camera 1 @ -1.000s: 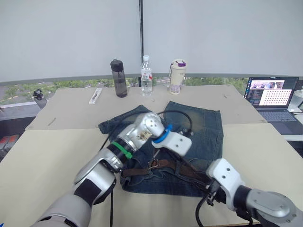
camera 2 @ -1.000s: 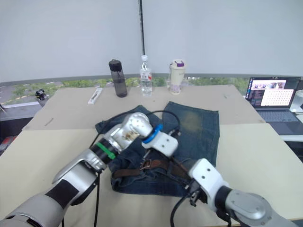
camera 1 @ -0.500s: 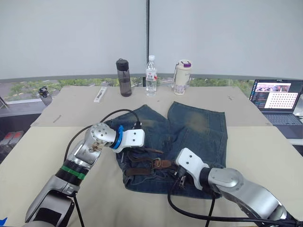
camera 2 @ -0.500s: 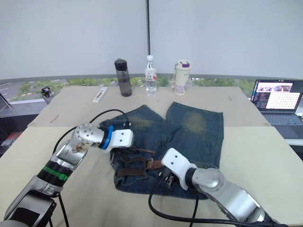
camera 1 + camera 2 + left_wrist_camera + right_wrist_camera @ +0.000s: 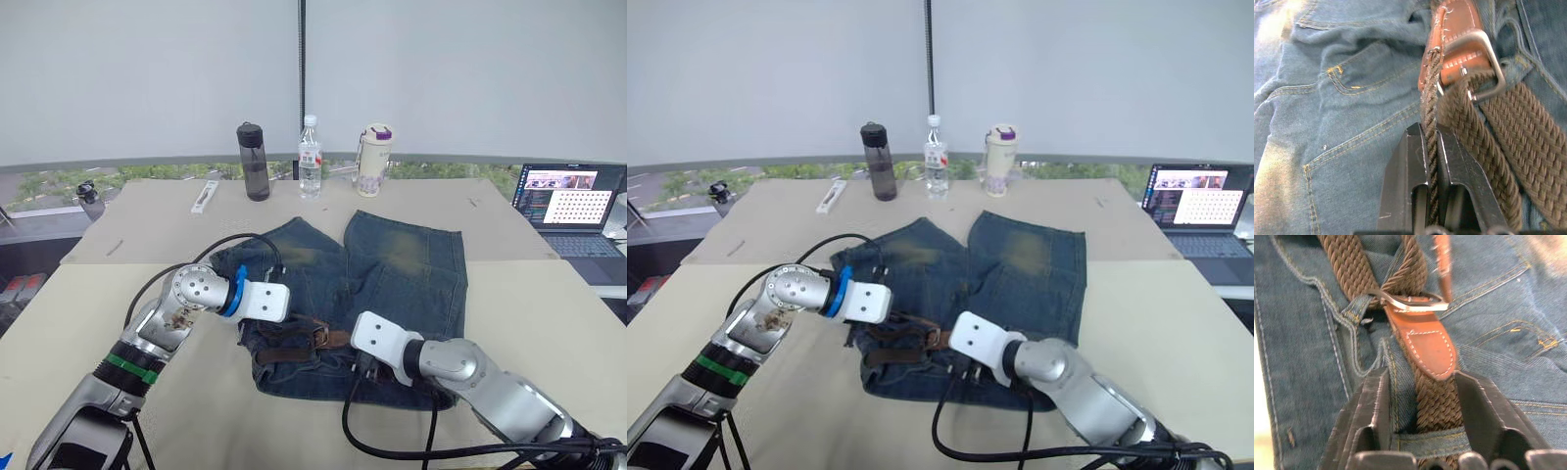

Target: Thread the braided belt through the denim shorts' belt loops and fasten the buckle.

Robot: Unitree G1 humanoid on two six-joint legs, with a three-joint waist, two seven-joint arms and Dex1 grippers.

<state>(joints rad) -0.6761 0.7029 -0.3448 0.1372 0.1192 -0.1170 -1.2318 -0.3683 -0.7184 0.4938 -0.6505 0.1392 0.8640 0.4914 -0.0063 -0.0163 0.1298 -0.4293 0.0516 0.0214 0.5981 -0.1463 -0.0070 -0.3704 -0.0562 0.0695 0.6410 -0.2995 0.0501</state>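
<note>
Denim shorts [image 5: 392, 264] flat on table [image 5: 549, 313], braided belt [image 5: 1469, 142] across waistband. Left gripper [image 5: 1431, 147] pinches belt edge-on beside buckle [image 5: 1484, 63], likely feeding it. Right gripper [image 5: 1422, 391] spread wide, straddling belt, holding nothing

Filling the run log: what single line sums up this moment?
left gripper: shut on braided brown belt | right gripper: open astride belt | silver metal buckle: on blue denim shorts

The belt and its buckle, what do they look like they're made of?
The braided belt looks like woven brown cord or elastic; the plaited strands show. Its end tab looks like tan leather with stitched edges. The buckle looks like brushed silver metal, dull sheen.
</note>
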